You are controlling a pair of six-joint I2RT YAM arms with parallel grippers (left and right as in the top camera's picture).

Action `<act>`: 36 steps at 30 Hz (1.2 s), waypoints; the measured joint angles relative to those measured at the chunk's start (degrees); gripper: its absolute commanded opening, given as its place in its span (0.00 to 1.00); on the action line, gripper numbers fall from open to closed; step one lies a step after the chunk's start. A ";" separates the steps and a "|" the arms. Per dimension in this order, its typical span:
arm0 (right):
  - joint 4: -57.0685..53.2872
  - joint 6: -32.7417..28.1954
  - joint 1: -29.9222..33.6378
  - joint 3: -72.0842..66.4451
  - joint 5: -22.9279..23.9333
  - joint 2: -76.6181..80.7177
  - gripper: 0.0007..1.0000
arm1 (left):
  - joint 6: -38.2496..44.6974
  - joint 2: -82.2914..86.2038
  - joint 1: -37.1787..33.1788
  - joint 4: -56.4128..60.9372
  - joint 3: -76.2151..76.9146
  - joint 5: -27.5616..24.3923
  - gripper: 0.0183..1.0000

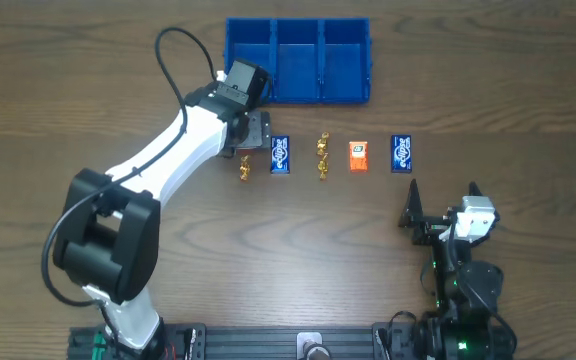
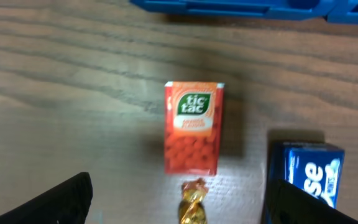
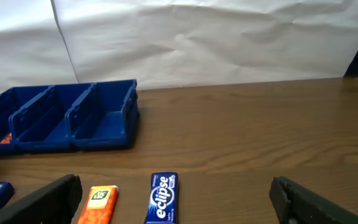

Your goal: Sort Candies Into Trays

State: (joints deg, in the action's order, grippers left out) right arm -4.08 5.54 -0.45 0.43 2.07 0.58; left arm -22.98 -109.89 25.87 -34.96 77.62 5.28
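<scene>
The blue three-bin tray point(image 1: 298, 60) is lying near the table's point(image 1: 528, 100) far edge, while the left gripper point(image 2: 182, 180), over an orange box point(image 2: 193, 127), and the right gripper point(image 1: 442, 200) are gaping wide, holding nothing.

Between the left fingers point(image 2: 48, 202) I see the wrapped candy point(image 2: 192, 202), mint box point(image 2: 193, 127) just beyond it. Gum pack point(image 2: 308, 174) beside one finger; tray point(image 2: 241, 7) farthest out.

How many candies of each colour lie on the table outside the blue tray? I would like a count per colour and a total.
Orange boxes: 2
Blue packs: 2
Gold wrapped candies: 3
Total: 7
</scene>
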 measured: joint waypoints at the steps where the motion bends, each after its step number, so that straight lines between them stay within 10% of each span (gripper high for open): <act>1: 0.00 0.00 0.00 0.00 0.00 0.00 1.00 | 0.00 -0.59 0.02 0.68 0.00 -0.26 0.89; 22: 0.00 0.00 0.00 0.00 0.00 0.00 1.00 | -0.83 -6.73 -0.37 4.02 0.00 -1.09 0.77; 29: 0.00 0.00 0.00 0.00 0.00 0.00 1.00 | -1.09 -7.69 -0.55 4.96 0.00 -1.57 0.42; 36: 0.00 0.00 0.00 0.00 0.00 0.00 1.00 | -1.05 -7.69 -0.55 4.68 0.28 -1.70 0.32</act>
State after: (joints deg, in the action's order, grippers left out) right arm -4.08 5.54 -0.45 0.43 2.07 0.58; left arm -24.03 -117.58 25.32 -30.28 77.91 3.57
